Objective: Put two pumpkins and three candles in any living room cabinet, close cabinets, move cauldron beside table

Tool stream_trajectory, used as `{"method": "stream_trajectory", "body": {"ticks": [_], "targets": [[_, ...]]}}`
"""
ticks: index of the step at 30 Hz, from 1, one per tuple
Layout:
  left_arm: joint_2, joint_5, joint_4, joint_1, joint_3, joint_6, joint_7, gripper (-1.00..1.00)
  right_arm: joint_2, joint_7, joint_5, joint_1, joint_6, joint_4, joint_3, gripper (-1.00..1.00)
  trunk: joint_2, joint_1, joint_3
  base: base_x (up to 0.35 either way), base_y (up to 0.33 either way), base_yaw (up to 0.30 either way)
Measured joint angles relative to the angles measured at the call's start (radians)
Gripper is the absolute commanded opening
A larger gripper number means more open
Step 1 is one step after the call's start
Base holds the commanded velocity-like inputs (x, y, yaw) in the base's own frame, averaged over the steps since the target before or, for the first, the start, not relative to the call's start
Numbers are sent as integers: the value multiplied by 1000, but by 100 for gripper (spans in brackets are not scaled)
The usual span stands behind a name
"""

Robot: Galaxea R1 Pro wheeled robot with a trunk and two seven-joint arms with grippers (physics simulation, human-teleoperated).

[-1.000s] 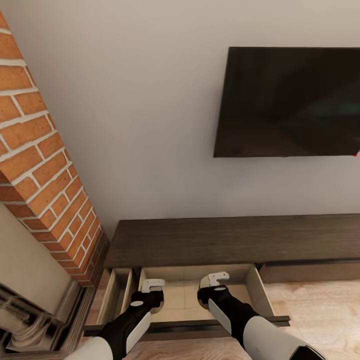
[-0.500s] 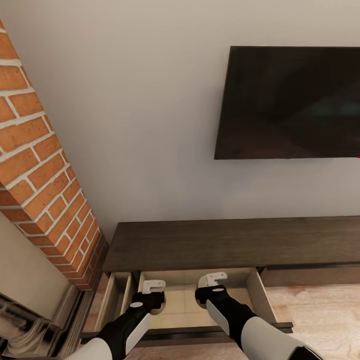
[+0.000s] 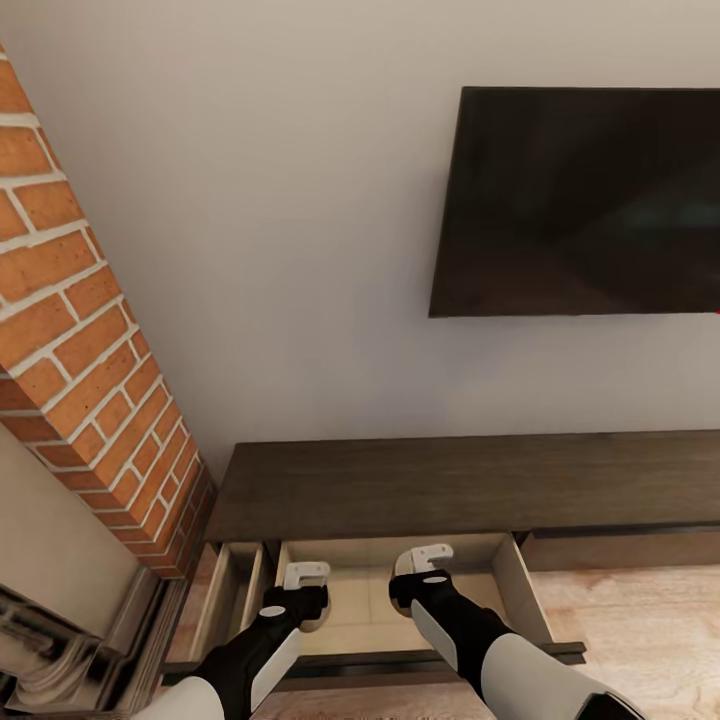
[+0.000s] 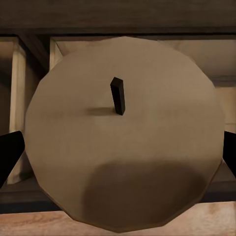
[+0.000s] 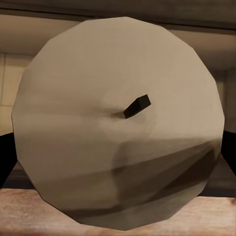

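The cabinet (image 3: 450, 485) is a long, low dark-brown unit under the wall, and its wide drawer (image 3: 520, 590) stands pulled out. My left gripper (image 3: 305, 578) and right gripper (image 3: 425, 558) both hang over that drawer's pale inside. In the left wrist view a tan candle (image 4: 123, 147) with a dark wick sits between the dark fingers (image 4: 7, 155), wick end toward the camera. The right wrist view shows a second tan candle (image 5: 98, 147) clamped between that gripper's fingers (image 5: 229, 152). Pumpkins, cauldron and table are out of view.
A narrow drawer (image 3: 225, 595) left of the wide one is also pulled out. A brick chimney (image 3: 70, 330) and an ornate fireplace (image 3: 60, 640) stand close on the left. A dark TV (image 3: 590, 200) hangs on the wall. Wood floor (image 3: 640, 620) lies at the right.
The whole picture has shifted slightly, so the camera moved. Both grippers stay over the open drawer, hardly moved.
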Motion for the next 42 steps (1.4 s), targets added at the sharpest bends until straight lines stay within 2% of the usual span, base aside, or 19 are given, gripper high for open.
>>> {"method": "stream_trajectory", "body": {"ticks": [14,28,38,42], "targets": [[0,-2,-6,0,1,2,0,-100,1,1,-2,0,7,-10,0,-100,0,0,-22,2,0,0],[-1,-1,-9,0,1,9,0,-100,3,2,-3,-1,17,-12,2,-100,0,0,-44,98,21,0],[-4,0,-15,0,0,13,-2,-100,3,2,-3,-1,18,-13,0,-100,0,0,-60,287,0,0],[-5,-2,-41,-1,-1,17,-1,-100,3,2,-3,-2,19,-14,0,-100,0,0,-66,186,0,0]]}}
